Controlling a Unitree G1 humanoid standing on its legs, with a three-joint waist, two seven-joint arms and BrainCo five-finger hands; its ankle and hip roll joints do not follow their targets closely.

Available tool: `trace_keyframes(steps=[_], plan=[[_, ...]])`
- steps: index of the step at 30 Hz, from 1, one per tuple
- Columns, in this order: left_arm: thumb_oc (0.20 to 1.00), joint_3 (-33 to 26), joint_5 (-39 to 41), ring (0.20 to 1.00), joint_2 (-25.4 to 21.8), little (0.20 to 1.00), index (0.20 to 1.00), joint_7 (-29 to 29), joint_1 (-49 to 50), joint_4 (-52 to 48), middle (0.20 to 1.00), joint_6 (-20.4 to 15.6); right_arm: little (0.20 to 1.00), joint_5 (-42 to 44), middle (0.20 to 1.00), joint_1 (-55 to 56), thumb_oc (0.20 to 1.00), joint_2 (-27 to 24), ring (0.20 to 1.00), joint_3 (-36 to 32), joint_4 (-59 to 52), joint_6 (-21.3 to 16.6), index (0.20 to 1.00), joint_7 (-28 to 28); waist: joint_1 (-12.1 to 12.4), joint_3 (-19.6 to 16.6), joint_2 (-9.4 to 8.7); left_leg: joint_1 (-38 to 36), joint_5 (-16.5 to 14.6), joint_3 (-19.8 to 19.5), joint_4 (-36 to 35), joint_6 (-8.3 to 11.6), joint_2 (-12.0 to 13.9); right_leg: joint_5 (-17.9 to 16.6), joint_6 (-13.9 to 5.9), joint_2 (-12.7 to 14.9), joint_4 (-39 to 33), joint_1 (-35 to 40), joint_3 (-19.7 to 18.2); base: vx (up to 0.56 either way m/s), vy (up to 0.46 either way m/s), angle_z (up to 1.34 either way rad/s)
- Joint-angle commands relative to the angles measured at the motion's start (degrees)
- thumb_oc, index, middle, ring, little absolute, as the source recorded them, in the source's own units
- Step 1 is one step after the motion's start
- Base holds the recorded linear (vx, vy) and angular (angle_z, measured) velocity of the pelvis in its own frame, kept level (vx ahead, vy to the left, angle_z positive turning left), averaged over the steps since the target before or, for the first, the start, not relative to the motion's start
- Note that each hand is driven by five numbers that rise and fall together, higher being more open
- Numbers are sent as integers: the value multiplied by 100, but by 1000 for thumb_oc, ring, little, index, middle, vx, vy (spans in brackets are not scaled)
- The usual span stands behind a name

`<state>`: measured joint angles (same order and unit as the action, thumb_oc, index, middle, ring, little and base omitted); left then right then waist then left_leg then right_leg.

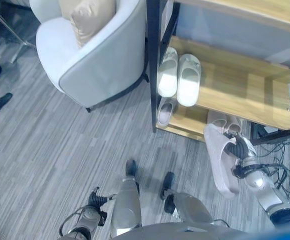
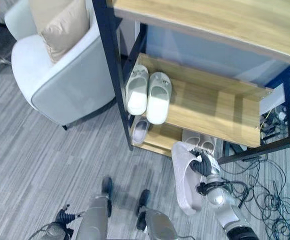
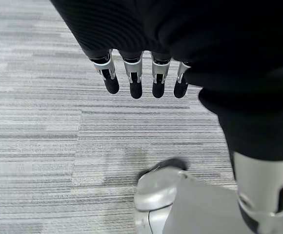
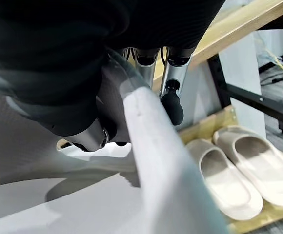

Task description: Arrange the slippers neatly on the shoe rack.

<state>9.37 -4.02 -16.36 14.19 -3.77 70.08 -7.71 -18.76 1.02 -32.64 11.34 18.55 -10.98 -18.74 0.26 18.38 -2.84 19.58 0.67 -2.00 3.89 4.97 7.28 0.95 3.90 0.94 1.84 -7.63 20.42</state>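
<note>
My right hand is shut on a pale pinkish slipper, held with its open top showing and hanging heel-down in front of the shoe rack's bottom shelf. In the right wrist view the fingers curl over the slipper's edge. A beige pair lies on the bottom shelf just past the hand, and a single greyish slipper rests at that shelf's left end. A white pair sits side by side on the middle shelf's left end. My left hand hangs open over the floor.
A light grey armchair with a beige cushion stands close to the rack's left post. Loose cables lie on the floor right of the rack. The striped grey carpet stretches to the left.
</note>
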Motion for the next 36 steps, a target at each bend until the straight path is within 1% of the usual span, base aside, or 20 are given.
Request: trace_keyframes(steps=[1,3,5,6,9,12,13,14,15,16,17,18,20,24,26,28,31,32,33,36], plan=[[1000,272,-247,1000,134,1000,1000,130,147,53,1000,-81,200,-97,200,-67,200,-190,200,261,-375,-230,200,-63,-106,-263,-55,-457,-221,134,318,-155,-297,681,-809,506,1101,-389,-600,-8,154,-82],[1000,256,-96,1000,-15,1000,1000,161,-32,-36,1000,-123,200,-110,200,-333,200,-199,200,503,-269,-208,200,21,-114,-156,-82,-213,-367,309,673,-256,-340,707,-856,607,1438,-742,-740,-9,105,-58],[1000,298,-135,1000,-27,1000,1000,178,-51,-58,1000,-138,200,-155,200,-401,200,-213,200,548,-225,-209,200,14,-116,-121,-89,-113,-435,339,824,-282,-362,726,-860,632,1541,-842,-762,-8,22,-39],[1000,364,-153,1000,-36,1000,1000,184,-115,-64,1000,-147,200,-216,200,-479,200,-243,200,592,-191,-207,200,5,-144,-51,-84,18,-557,383,1067,-311,-365,794,-873,679,1734,-977,-785,2,2,-19],[1000,527,-189,1000,-89,1000,1000,272,-227,-166,1000,-191,200,-281,200,-663,200,-349,200,584,-120,-194,200,-145,-200,72,-18,414,-686,390,1473,-339,-370,952,-868,757,2152,-1367,-803,-15,-15,1],[1000,591,-54,1000,-187,1000,1000,306,-329,-370,1000,-255,200,-274,200,-899,200,-521,200,525,-49,-160,200,-319,-227,178,69,1034,-834,349,2072,-358,-368,1145,-833,891,2774,-1951,-839,-78,-29,13],[1000,637,66,1000,-236,1000,1000,361,-349,-502,1000,-324,200,-283,200,-1112,200,-659,200,503,-16,-137,200,-438,-217,247,132,1625,-961,344,2592,-369,-347,1272,-792,997,3324,-2544,-890,-85,-26,13],[1000,637,66,1000,-236,1000,1000,361,-348,-502,1000,-324,200,-283,200,-1112,200,-659,200,503,-16,-137,200,-438,-217,244,132,1629,-962,344,2594,-369,-347,1273,-792,997,3325,-2548,-890,-81,-39,9],[1000,663,112,1000,-239,1000,1000,368,-338,-519,1000,-335,200,-287,200,-1235,200,-749,200,497,-23,-125,200,-483,-197,268,150,1862,-1034,318,2794,-371,-337,1353,-776,1041,3542,-2799,-913,39,-42,7],[1000,650,175,1000,-250,1000,1000,367,-348,-559,1000,-347,200,-273,200,-1300,200,-797,200,487,-62,-124,200,-499,-194,275,152,2018,-1273,292,3052,-334,-319,1557,-807,1069,3784,-2953,-995,-12,-46,4],[1000,665,192,1000,-287,1000,1000,433,-371,-635,1000,-390,200,-299,200,-1454,200,-902,200,462,-166,-119,200,-557,-175,304,187,2394,-1348,289,3332,-334,-281,1629,-799,1134,4109,-3352,-1051,-23,-50,2],[1000,751,117,1000,-307,1000,1000,494,-410,-725,1000,-430,200,-350,200,-1673,200,-1029,200,480,-241,-142,200,-620,-161,295,218,2816,-1454,301,3669,-333,-246,1730,-764,1198,4464,-3816,-1125,-99,-23,-2],[1000,754,96,1000,-332,1000,1000,526,-418,-772,1000,-460,200,-376,200,-1869,200,-1150,200,448,-385,-167,200,-698,-142,247,253,3230,-1543,287,3935,-355,-242,1828,-753,1238,4777,-4274,-1184,-52,-28,-8],[1000,634,449,1000,-395,1000,1000,586,-437,-940,1000,-551,200,-269,200,-2302,200,-1356,200,375,-536,-170,200,-818,-112,137,322,4130,-1717,225,4654,-402,-261,2056,-683,1294,5427,-5119,-1266,-8,-8,-1],[1000,569,632,1000,-452,1000,1000,624,-386,-1115,1000,-610,200,-264,200,-2493,200,-1561,200,254,-718,-162,200,-885,-85,-2,389,4744,-1863,173,5130,-458,-334,2226,-630,1324,5906,-5707,-1313,17,0,1],[1000,623,671,1000,-467,1000,1000,659,-339,-1235,1000,-645,200,-201,200,-2720,200,-1673,200,219,-760,-160,200,-951,-59,-57,425,5116,-1949,133,5459,-474,-399,2361,-581,1329,6251,-6073,-1356,51,-6,6],[1000,731,792,1000,-714,1000,1000,838,-455,-1655,1000,-713,200,-202,200,-3487,200,-2099,200,201,-869,-87,200,-1263,34,-159,464,6067,-2255,-2,6437,-547,-483,2670,-499,1447,7335,-7033,-1421,112,12,3],[1000,749,817,1000,-775,1000,1000,863,-488,-1738,1000,-720,200,-151,200,-3690,200,-2186,200,258,-796,-70,200,-1306,55,-172,474,6240,-2313,-16,6642,-558,-487,2736,-485,1477,7529,-7190,-1437,147,45,8],[1000,797,868,1000,-909,1000,1000,900,-539,-1911,1000,-743,200,-36,200,-4070,200,-2331,200,409,-609,-33,200,-1333,101,-160,489,6502,-2434,-61,7042,-579,-525,2849,-462,1505,7923,-7470,-1490,136,31,4],[1000,824,1076,1000,-1182,1000,1000,934,-700,-2097,1000,-780,200,160,200,-4852,200,-2632,200,786,-225,53,200,-1314,173,-64,509,6922,-2648,-118,7740,-593,-545,3029,-418,1564,8602,-7886,-1613,133,33,-1]])
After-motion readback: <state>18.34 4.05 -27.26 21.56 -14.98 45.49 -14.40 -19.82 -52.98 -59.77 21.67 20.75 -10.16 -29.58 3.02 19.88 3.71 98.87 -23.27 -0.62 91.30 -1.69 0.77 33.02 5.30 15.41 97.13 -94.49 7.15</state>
